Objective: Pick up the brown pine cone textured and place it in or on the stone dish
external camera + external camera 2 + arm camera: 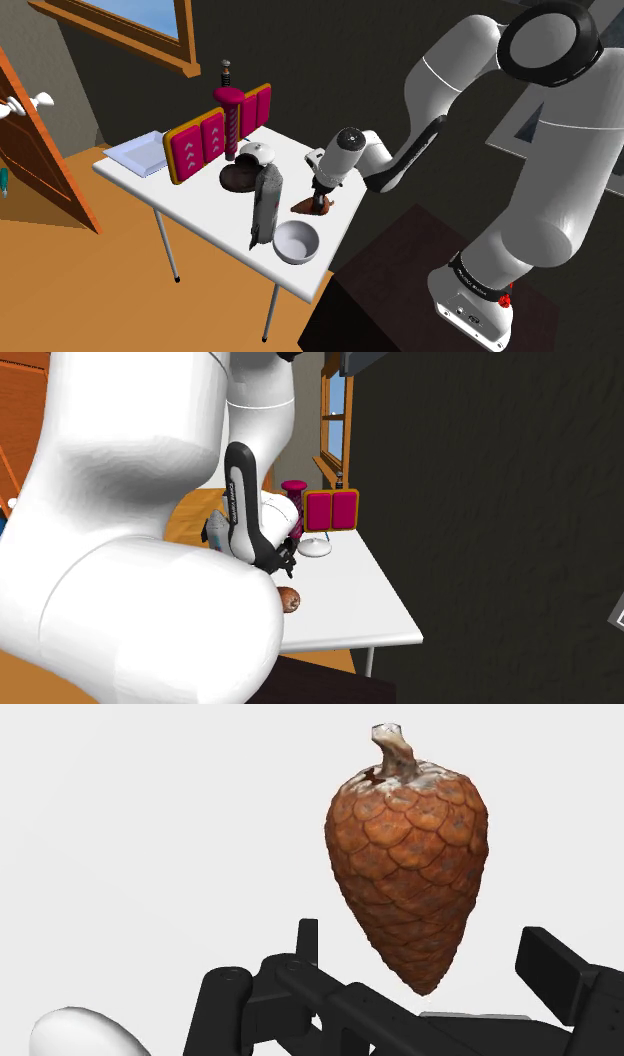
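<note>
Wrist view has the jaws released and standing wide apart, the brown pine cone (408,869) lying on the white counter (150,824) with its pointed tip between them, touching neither. Shoulder view places it close to the counter's right edge.

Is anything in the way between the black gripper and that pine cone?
Nothing visible does. The gripper hangs right above the pine cone, its fingers apart, and the cone lies on bare white table.

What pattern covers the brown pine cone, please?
The brown pine cone has overlapping reddish-brown scales, clearest in the wrist view.
</note>
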